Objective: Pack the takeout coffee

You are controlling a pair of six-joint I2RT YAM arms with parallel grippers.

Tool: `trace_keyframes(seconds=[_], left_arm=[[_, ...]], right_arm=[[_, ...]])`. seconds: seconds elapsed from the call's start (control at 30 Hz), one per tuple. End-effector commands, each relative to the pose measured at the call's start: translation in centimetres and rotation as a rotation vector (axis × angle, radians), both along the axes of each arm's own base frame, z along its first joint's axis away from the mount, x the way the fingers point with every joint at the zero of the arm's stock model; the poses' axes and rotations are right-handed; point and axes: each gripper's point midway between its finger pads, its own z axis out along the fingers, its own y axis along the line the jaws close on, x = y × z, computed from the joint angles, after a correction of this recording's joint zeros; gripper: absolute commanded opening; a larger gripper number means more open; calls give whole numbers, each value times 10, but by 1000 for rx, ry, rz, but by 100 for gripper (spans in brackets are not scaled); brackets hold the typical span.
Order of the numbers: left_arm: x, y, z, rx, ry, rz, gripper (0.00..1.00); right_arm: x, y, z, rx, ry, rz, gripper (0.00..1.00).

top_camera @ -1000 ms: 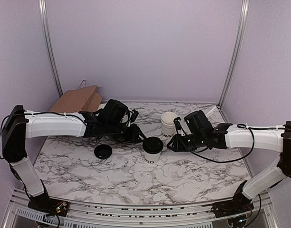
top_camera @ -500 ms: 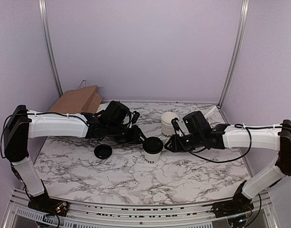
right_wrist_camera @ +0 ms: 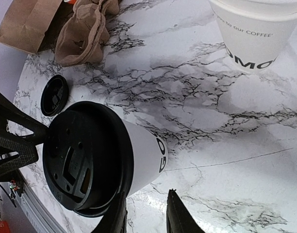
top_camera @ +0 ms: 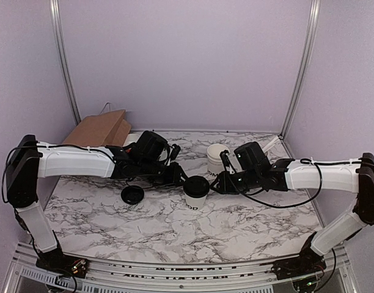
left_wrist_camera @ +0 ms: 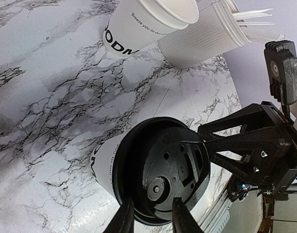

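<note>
While the paper cup [top_camera: 196, 198] sits where it did a second ago, I see that the right gripper [top_camera: 216, 185] has crept leftward and is now just beside the cup's right flank. The left gripper [top_camera: 183, 179] has barely shifted, its tips at the left edge of the black lid [top_camera: 196, 185]. On my right wrist feed the jaws stand partly apart with only marble between them. On the left wrist feed the fingers flank the lid's near rim, and I cannot tell whether they pinch it. The cup stands upright near the middle of the table, long axis vertical, lid seated on top, lettering facing the near edge. Left of it a spare lid [top_camera: 132, 195] lies flat, and behind it stand a second cup [top_camera: 216, 160] and a ribbed tub [left_wrist_camera: 206, 36]. A brown paper bag [top_camera: 98, 128] lies at the far left of the marble table [top_camera: 175, 235], which is enclosed by lilac walls [top_camera: 187, 61] and metal posts [top_camera: 62, 61]
</note>
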Motion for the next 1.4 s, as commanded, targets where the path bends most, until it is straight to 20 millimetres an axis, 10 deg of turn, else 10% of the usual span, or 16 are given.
trace_keyframes(seconds=[0.0,0.73,1.37], left_arm=[[-4,-1,-12,14,15,-10,27],[-7,-3,-24,36,28,-13,27],[-12,2,-51,73,59,-8,27]], right_arm=[[13,7,26,60,-51,-23,29],[11,16,16,86,-17,5,29],[-24,-7,-53,-22,109,-18,28]])
